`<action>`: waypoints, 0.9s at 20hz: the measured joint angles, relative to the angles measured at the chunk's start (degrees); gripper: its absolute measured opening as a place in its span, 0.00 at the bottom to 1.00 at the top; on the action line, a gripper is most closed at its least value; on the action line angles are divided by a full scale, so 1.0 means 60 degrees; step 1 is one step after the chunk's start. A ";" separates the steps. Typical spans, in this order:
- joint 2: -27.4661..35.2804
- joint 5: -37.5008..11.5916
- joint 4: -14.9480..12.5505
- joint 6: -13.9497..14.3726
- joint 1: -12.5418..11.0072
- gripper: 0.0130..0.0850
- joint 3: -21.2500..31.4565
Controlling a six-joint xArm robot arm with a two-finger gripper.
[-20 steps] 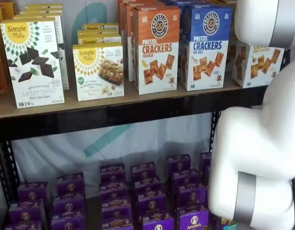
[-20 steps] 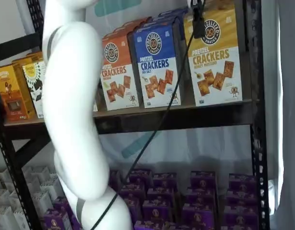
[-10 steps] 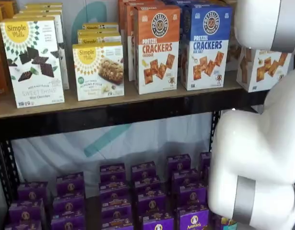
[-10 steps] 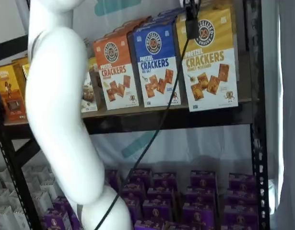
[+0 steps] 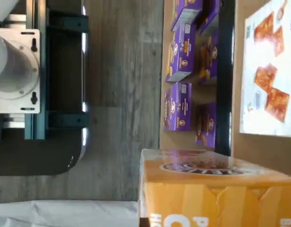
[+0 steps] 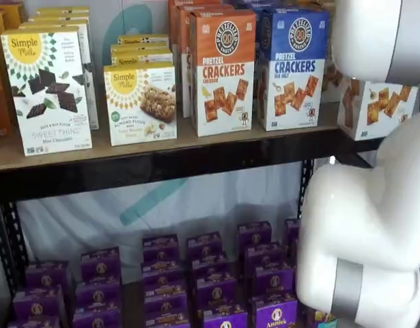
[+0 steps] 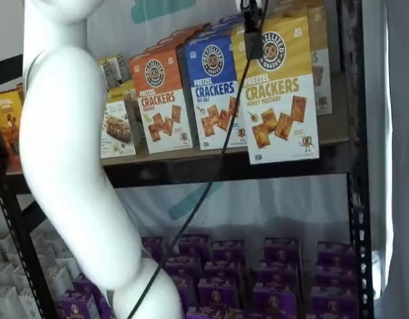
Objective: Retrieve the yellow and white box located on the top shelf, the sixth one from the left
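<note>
The yellow and white box (image 7: 277, 86) hangs off the front of the top shelf (image 7: 191, 169), out of line with its row. My gripper (image 7: 253, 40) comes down from above with a cable beside it. One black finger lies on the box's yellow front and the other is hidden behind the box, so the gripper is shut on it. In a shelf view only the box's white lower part (image 6: 377, 109) shows past my white arm, beyond the shelf (image 6: 162, 160). In the wrist view the box's yellow top (image 5: 216, 194) fills the near corner.
A blue-topped box (image 7: 217, 90) and an orange-topped box (image 7: 163, 100) stand beside the gap. Simple Mills boxes (image 6: 46, 89) stand further left. Purple boxes (image 6: 210, 273) fill the lower level. A black upright (image 7: 356, 166) stands close to the right. My white arm (image 7: 71, 166) crosses the front.
The yellow and white box has come forward off the shelf and a little left with the gripper. My arm has swung further left.
</note>
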 joint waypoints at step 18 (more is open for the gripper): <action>-0.1377 0.0479 -0.0175 0.0679 0.0740 0.61 0.1642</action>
